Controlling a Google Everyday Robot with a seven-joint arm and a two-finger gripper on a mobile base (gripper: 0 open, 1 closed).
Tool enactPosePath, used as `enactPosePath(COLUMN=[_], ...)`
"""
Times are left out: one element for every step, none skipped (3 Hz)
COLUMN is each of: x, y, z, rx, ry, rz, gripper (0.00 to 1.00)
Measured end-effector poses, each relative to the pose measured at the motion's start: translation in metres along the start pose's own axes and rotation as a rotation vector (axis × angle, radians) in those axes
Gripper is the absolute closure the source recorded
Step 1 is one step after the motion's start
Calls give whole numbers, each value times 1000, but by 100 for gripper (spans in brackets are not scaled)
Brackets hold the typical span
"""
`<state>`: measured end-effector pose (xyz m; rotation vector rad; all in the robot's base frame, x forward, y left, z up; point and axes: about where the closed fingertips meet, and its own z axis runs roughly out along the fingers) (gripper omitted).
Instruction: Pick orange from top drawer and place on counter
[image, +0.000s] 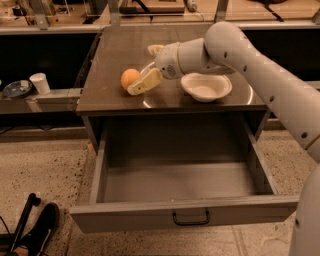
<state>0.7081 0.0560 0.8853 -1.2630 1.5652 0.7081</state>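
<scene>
The orange (129, 78) sits on the counter (120, 45), towards its front left. My gripper (141, 70) hovers just right of it with its fingers spread. The near finger (145, 82) lies against the orange's right side and the far finger (155, 49) stands apart behind it. The gripper is open and holds nothing. The top drawer (185, 212) below the counter is pulled fully out; its inside is bare and the black handle (191, 218) is at the front centre.
A white bowl (206, 86) stands on the counter right of the gripper, under my arm (260, 65). A white cup (39, 82) and a dark dish (17, 88) sit on a low ledge at left. Black gear (37, 230) lies on the speckled floor at bottom left.
</scene>
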Motion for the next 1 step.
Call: enactPosePath(x=[-3], y=[3], z=[4], rx=[-7], ry=[-5], rz=[-74], gripper=[0])
